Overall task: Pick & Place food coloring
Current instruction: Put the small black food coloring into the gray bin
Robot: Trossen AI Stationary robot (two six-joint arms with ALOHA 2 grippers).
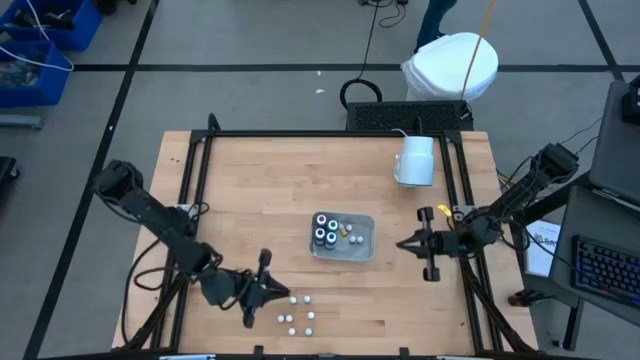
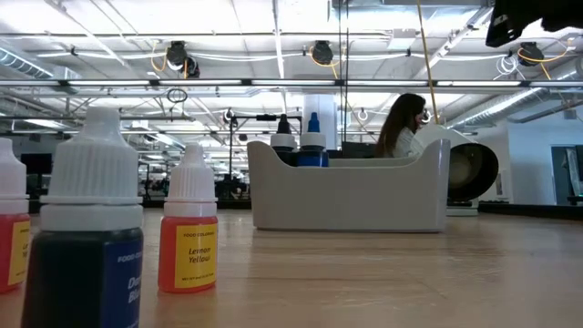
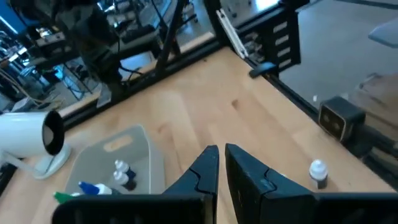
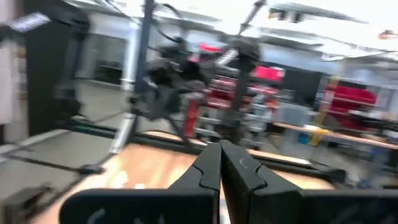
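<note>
Several tiny white-capped food coloring bottles stand upright on the table near its front edge; the low view shows a blue one and a yellow one close up. More bottles and dark round pots sit in the grey tray at the table's middle. My left gripper hovers just left of the loose bottles, shut with nothing between its fingers; one bottle stands beside it. My right gripper hangs shut right of the tray, holding nothing.
A large white lamp stands at the back right, behind the tray. Black frame rails run along the table's left and right sides. A person shows in the room beyond the table. Bare wood lies left of the tray.
</note>
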